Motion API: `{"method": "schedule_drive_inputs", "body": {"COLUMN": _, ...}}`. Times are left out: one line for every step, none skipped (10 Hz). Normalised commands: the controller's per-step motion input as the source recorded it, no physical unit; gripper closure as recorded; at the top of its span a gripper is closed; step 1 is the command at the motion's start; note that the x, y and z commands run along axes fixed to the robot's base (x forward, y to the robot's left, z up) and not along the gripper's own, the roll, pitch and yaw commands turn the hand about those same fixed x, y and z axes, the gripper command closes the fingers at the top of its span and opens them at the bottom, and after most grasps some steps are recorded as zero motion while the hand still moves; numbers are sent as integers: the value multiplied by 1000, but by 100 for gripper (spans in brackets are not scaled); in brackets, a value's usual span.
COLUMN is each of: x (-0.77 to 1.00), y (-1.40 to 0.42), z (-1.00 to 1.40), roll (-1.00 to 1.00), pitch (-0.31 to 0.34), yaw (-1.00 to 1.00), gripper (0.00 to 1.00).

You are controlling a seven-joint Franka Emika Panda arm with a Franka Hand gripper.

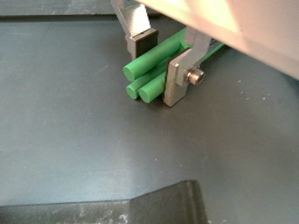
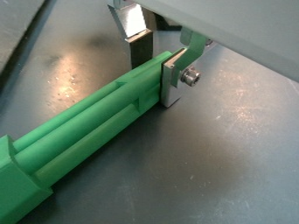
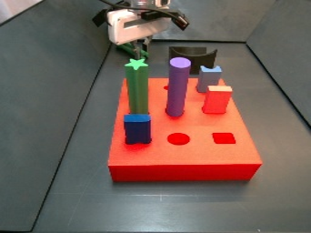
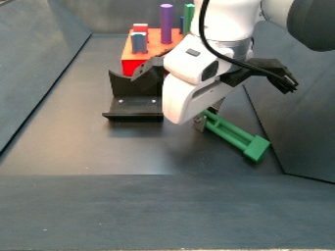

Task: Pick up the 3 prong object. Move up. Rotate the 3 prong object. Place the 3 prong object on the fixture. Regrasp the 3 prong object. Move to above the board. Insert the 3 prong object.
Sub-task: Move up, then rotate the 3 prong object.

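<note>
3 prong object [image 2: 93,118] between pincer [image 2: 158,61] fingers

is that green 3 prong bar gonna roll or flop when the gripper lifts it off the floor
Probably not roll: the 3 prong object lies flat on the floor, and its lobed ribs should resist rolling. It looks like stiff, solid plastic, so flopping seems unlikely. The gripper straddles it near one end in both wrist views, so the long free end in a side view may sag or pivot when lifted.

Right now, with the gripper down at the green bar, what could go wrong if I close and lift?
The gripper straddles the 3 prong object near one end, not its middle, so the long free end may sag or swing on lifting. The fingers meet ridged faces, so it may twist.
</note>
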Motion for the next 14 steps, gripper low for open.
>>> {"method": "schedule_drive_inputs", "body": {"x": 16, "y": -26, "z": 784, "roll": -5, "pitch": 7, "yaw": -5, "gripper": 100}}
{"method": "schedule_drive_inputs", "body": {"x": 7, "y": -24, "z": 710, "roll": -7, "pitch": 16, "yaw": -3, "gripper": 100}}
{"method": "schedule_drive_inputs", "body": {"x": -3, "y": -16, "z": 576, "roll": -9, "pitch": 23, "yaw": 2, "gripper": 100}}
{"method": "schedule_drive_inputs", "body": {"x": -7, "y": -13, "z": 370, "roll": -11, "pitch": 24, "yaw": 5, "gripper": 100}}
{"method": "schedule_drive_inputs", "body": {"x": -120, "y": -208, "z": 833, "roll": 0, "pitch": 0, "yaw": 0, "gripper": 100}}
{"method": "schedule_drive_inputs", "body": {"x": -117, "y": -203, "z": 732, "roll": 1, "pitch": -5, "yaw": 2, "gripper": 100}}
{"method": "schedule_drive_inputs", "body": {"x": -81, "y": -106, "z": 481, "roll": 8, "pitch": -13, "yaw": 18, "gripper": 100}}
{"method": "schedule_drive_inputs", "body": {"x": -59, "y": -73, "z": 377, "roll": 6, "pitch": -3, "yaw": 21, "gripper": 100}}
{"method": "schedule_drive_inputs", "body": {"x": 0, "y": 0, "z": 0, "roll": 0, "pitch": 0, "yaw": -1000, "gripper": 100}}
{"method": "schedule_drive_inputs", "body": {"x": 16, "y": 14, "z": -83, "roll": 0, "pitch": 0, "yaw": -1000, "gripper": 100}}
{"method": "schedule_drive_inputs", "body": {"x": 35, "y": 36, "z": -81, "roll": 0, "pitch": 0, "yaw": -1000, "gripper": 100}}
{"method": "schedule_drive_inputs", "body": {"x": 31, "y": 25, "z": -45, "roll": 0, "pitch": -1, "yaw": -1000, "gripper": 100}}
{"method": "schedule_drive_inputs", "body": {"x": 27, "y": 24, "z": -39, "roll": 0, "pitch": -1, "yaw": -1000, "gripper": 100}}
{"method": "schedule_drive_inputs", "body": {"x": 27, "y": 24, "z": -38, "roll": 0, "pitch": -1, "yaw": -1000, "gripper": 100}}
